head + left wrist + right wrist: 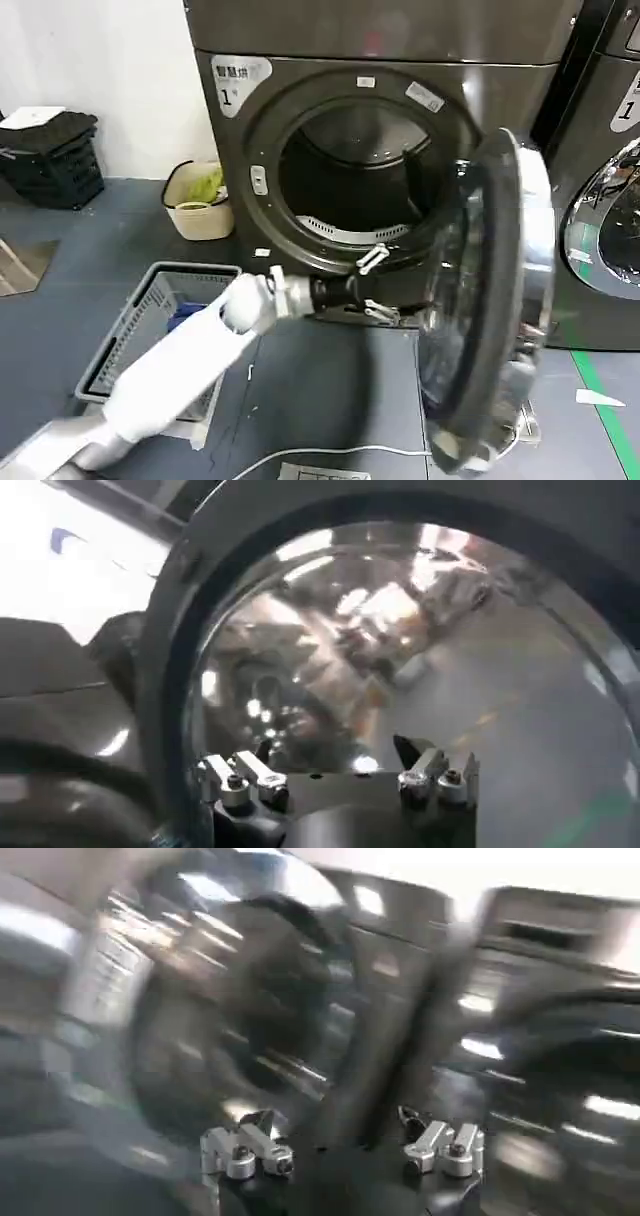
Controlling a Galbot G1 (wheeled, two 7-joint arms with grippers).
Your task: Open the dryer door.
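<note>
The dryer door (500,300) stands swung wide to the right, its chrome ring (538,250) facing away and its clear bowl towards the drum opening (350,180). My left gripper (385,285) reaches in from the lower left. It is open just inside the door's inner face, below the opening's lower rim. In the left wrist view the left gripper (338,768) has spread fingers with nothing between them, close in front of the bowl (420,630) and its dark grey rim (170,680). My right gripper (345,1140) is open and empty, facing the machines from some way off.
A grey laundry basket (150,330) stands on the floor under my left arm. A beige bin (200,205) and a black crate (55,155) stand left of the dryer. A second machine (605,220) stands right behind the open door. A white cable (330,452) crosses the floor.
</note>
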